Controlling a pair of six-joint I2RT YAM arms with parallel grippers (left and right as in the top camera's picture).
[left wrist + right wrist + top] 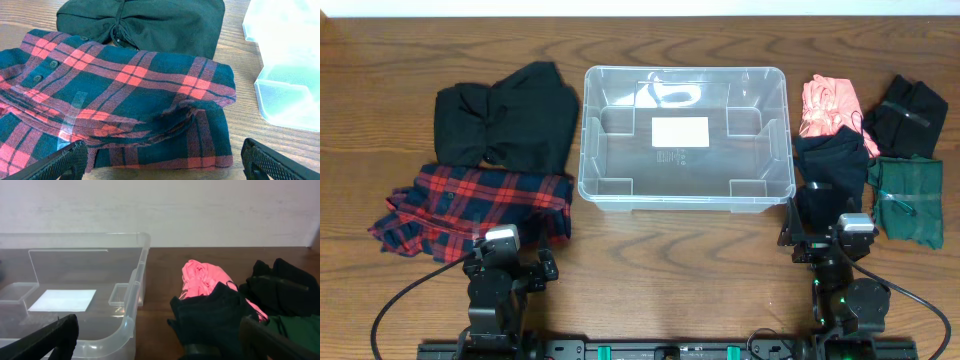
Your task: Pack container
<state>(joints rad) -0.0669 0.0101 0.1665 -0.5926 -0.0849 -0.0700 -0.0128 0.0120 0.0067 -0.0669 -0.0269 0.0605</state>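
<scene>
Plainly, left hand [162, 159] and right hand [159, 332] gape wide in wrist views; overhead alone shows container [685, 200] whole.

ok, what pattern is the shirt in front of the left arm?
The shirt is red-and-navy plaid; left wrist view shows it best.

On the wooden table [680, 260], a black garment [505, 125] is laid touching a red plaid shirt [470, 205] at the left, and a pink garment [828, 105], a black folded piece [832, 165], a black bundle [910, 115] and a dark green cloth [907, 200] are gathered at the right.
</scene>
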